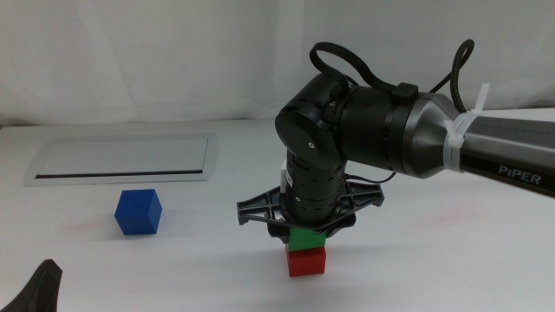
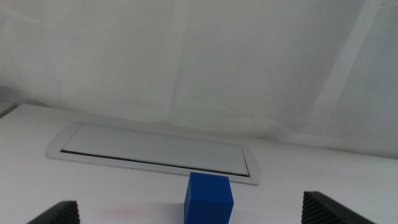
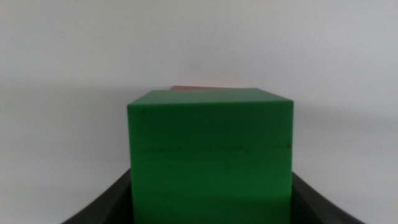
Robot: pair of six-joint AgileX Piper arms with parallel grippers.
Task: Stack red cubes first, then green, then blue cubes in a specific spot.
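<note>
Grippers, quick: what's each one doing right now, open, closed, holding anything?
Left gripper: open, empty, fingers wide apart, blue cube ahead of it.
Right gripper: closed on the green cube, which sits on the red cube.

A grey-framed panel [image 1: 121, 160] lies flat on the white table [image 1: 434, 260] — far side.

I read one marking only: "PiPER" in white letters on the right arm's grey forearm link [image 1: 512, 165].

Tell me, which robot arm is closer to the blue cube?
Left. The left gripper waits with the blue cube just ahead of its open jaws; the right gripper is away at the green cube.
</note>
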